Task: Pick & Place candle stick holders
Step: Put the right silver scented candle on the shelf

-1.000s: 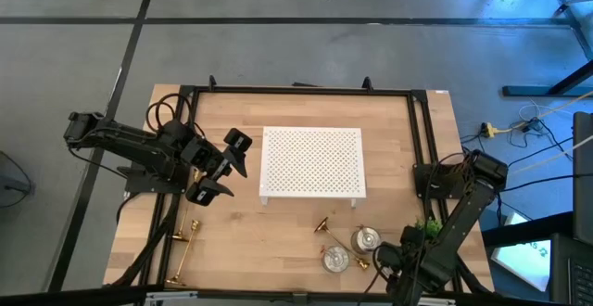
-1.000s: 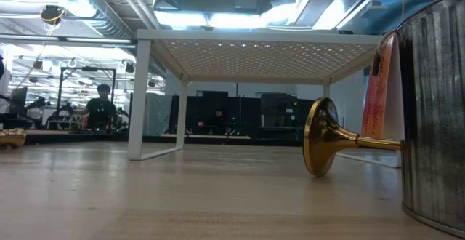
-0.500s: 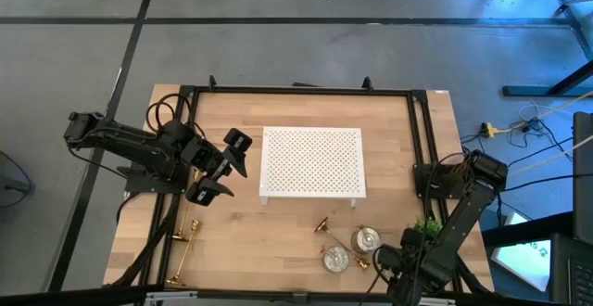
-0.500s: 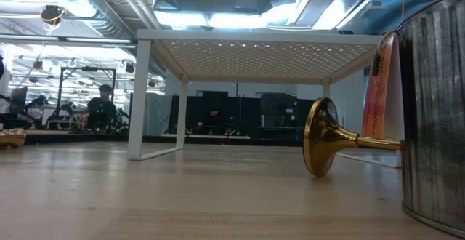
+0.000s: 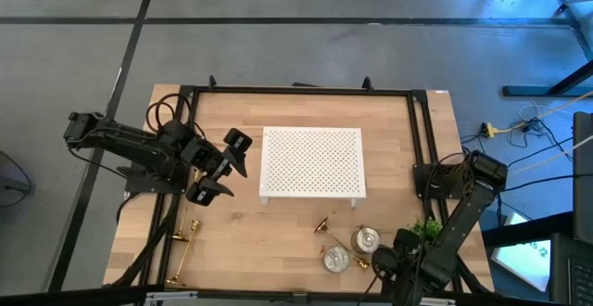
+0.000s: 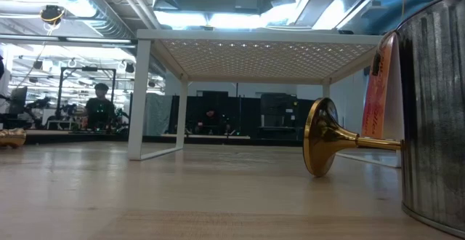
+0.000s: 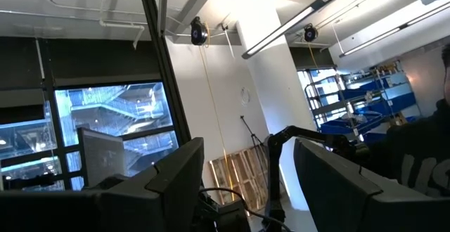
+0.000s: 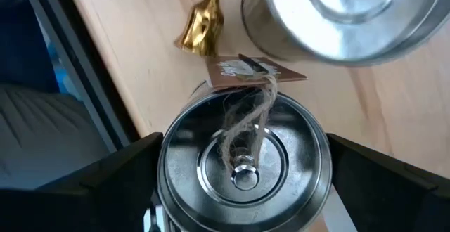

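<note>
Barely begun, by the look of it: nothing yet standing on the white perforated stand (image 5: 312, 162). At table (image 5: 250, 223) left, two gold candlesticks (image 5: 183, 247) lying flat; left pincer (image 5: 226, 167) raised beside the stand, fingers apart, holding nothing. Right of centre, third gold candlestick (image 5: 323, 226) and silver holders (image 5: 336, 259) (one tagged). Right pincer (image 8: 242, 190) low at front edge, spread wide around a silver holder (image 8: 244, 163), not yet gripping.
</note>
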Action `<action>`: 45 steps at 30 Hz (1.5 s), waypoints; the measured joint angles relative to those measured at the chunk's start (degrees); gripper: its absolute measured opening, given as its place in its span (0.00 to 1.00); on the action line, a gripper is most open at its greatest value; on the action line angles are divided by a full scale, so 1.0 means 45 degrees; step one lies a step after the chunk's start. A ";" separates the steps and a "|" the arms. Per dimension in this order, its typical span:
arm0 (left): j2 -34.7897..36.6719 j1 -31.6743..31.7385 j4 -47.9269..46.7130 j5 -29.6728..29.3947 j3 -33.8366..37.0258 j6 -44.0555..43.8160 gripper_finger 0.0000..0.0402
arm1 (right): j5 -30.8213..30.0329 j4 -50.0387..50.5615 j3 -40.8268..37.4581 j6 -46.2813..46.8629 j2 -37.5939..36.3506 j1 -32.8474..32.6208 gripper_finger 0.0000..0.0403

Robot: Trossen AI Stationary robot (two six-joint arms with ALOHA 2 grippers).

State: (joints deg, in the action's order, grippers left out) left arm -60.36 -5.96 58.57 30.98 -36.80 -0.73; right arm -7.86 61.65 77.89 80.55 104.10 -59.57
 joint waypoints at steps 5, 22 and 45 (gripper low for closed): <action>0.0000 0.0000 0.0000 0.0000 0.0000 0.0002 0.54 | 0.0087 0.0023 0.0000 -0.0006 0.0002 0.0005 0.94; 0.0000 0.0000 0.0000 0.0005 0.0000 -0.0004 0.54 | -0.0166 0.0159 0.0000 -0.0743 -0.0001 0.0005 0.94; 0.0000 0.0000 -0.0005 0.0019 0.0000 -0.0058 0.54 | 0.0849 0.0155 -0.0005 -0.0418 0.0672 0.0389 0.97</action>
State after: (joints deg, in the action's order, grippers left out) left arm -60.36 -5.96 58.54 31.07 -36.80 -0.99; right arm -4.03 62.35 77.87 78.67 107.12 -57.82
